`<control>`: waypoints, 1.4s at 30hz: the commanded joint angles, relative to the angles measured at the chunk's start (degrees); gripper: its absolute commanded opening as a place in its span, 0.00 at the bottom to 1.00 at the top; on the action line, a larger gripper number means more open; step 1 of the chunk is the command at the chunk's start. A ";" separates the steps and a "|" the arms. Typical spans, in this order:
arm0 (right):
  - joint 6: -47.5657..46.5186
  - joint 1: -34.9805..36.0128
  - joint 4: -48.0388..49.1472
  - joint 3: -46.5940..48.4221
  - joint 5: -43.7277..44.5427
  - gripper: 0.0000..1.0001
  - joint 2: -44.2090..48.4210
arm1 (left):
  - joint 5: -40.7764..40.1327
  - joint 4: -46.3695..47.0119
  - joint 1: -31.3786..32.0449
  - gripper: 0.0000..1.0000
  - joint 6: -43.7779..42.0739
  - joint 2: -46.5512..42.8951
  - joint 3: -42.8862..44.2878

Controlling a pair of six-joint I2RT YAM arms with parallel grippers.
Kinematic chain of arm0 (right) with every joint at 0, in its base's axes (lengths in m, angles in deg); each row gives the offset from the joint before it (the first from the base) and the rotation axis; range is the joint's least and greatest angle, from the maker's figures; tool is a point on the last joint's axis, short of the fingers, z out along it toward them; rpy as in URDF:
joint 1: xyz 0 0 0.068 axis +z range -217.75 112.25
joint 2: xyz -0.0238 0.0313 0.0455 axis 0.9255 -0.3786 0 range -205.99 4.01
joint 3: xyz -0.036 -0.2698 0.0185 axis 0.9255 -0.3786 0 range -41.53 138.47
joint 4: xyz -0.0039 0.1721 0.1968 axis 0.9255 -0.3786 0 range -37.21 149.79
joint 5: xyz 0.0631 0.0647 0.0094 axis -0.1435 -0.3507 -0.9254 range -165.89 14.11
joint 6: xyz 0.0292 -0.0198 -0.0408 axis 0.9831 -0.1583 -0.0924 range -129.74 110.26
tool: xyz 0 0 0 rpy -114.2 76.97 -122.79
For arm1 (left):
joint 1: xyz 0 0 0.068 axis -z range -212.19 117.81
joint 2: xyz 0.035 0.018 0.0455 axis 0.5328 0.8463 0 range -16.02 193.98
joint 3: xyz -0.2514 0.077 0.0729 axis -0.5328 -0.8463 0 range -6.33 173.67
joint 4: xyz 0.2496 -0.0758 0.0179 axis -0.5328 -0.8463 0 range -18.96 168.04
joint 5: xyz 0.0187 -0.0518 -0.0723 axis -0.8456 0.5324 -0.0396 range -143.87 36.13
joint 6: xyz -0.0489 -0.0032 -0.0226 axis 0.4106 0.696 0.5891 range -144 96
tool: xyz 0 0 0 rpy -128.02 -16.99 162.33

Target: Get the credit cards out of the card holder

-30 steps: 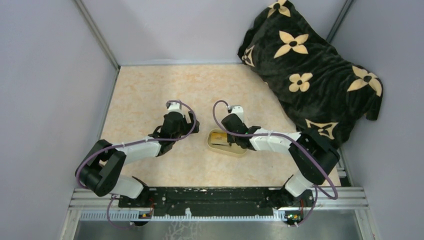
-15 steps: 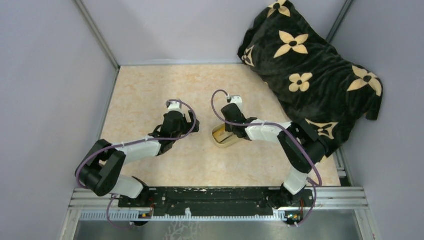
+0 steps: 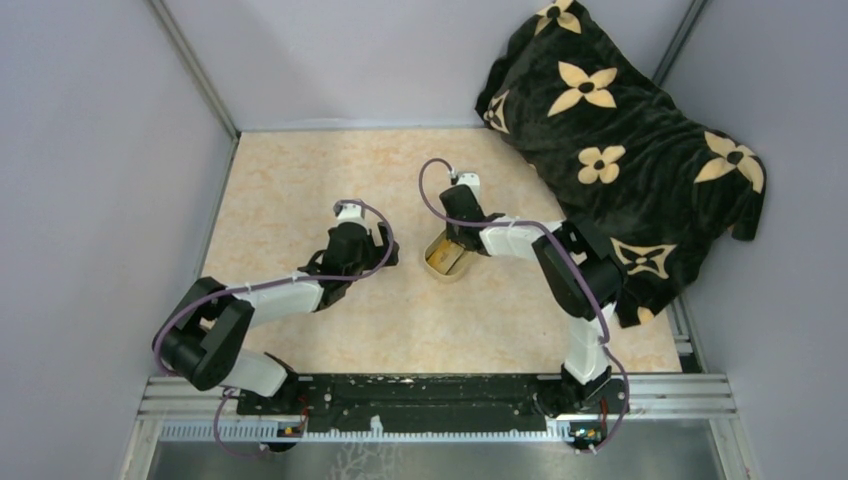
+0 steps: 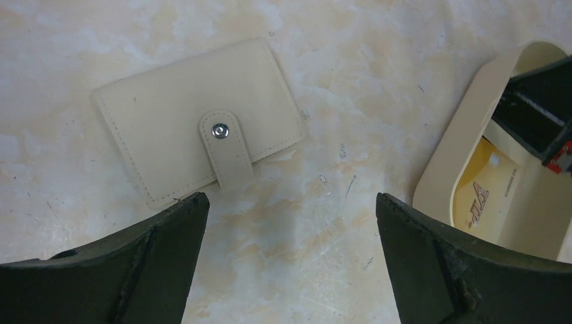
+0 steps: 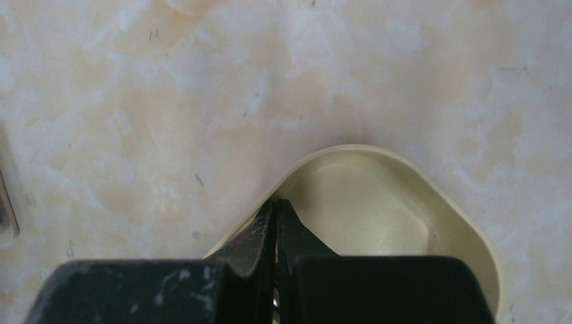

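Note:
The card holder (image 4: 195, 128) lies closed on the table, tan side up, its tab (image 4: 226, 145) snapped shut. It does not show in the top view. My left gripper (image 4: 290, 199) is open and empty, low over the table between the holder and the cream-yellow dish (image 4: 452, 142). In the top view the left gripper (image 3: 385, 255) is left of the dish (image 3: 443, 262). A yellow card (image 4: 485, 196) lies in the dish; I see no black cards. My right gripper (image 5: 276, 202) is shut inside the dish, against its wall.
A black blanket with cream flowers (image 3: 620, 130) covers the back right corner. Grey walls close in the table on three sides. The metal mounting rail (image 3: 430, 395) runs along the near edge.
My right gripper has dragged the dish away from the near edge and a little left, turning it. The right arm has reached further back. The left arm has not moved.

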 commanded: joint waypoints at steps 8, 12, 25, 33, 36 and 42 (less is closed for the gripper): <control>-3.19 -4.26 -1.21 12.34 -2.52 0.00 -5.37 | 3.02 1.20 0.59 0.92 -4.24 0.05 2.20; -3.29 -4.30 0.91 7.86 -3.04 0.00 -0.26 | 9.34 -1.22 0.98 0.97 -7.60 1.00 6.04; -3.63 -6.04 1.42 -3.57 -1.78 0.00 18.54 | 24.81 -0.10 5.83 0.99 -18.77 8.20 11.90; -2.93 -8.71 1.42 -7.42 -2.94 0.00 22.11 | 12.35 -6.62 6.44 0.99 -21.35 11.97 14.99; -3.10 -8.78 1.16 -7.72 -2.66 0.00 21.95 | 6.73 -9.65 6.35 0.99 -22.40 13.24 16.74; -3.06 -8.87 1.65 -8.11 -3.41 0.00 21.21 | 3.64 -10.60 6.26 1.00 -21.97 15.20 18.67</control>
